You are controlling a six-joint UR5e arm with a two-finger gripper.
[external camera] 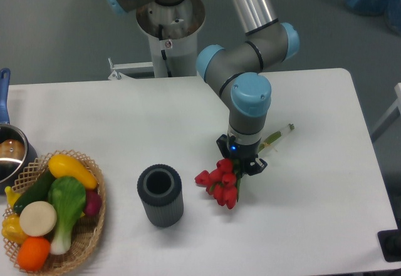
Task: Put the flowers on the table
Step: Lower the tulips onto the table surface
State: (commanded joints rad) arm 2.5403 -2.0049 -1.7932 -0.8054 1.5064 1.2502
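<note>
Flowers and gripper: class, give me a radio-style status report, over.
Gripper down at the flowers, open or shut unclear. White table in view behind them; middle of the stems hidden by the gripper, grip on them unclear. Dark cup stands apart; nothing in the way.

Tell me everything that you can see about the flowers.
The flowers are a small bunch of red tulip buds on thin green stems with pale ends. The buds look smooth, like plastic. The bunch is nearly level, seen against the white table, buds toward the front edge, stems pointing back and to the right. The gripper is at the middle of the bunch and hides that part, so I cannot tell whether its fingers grip the stems. A dark ribbed cup stands apart to the left.
</note>
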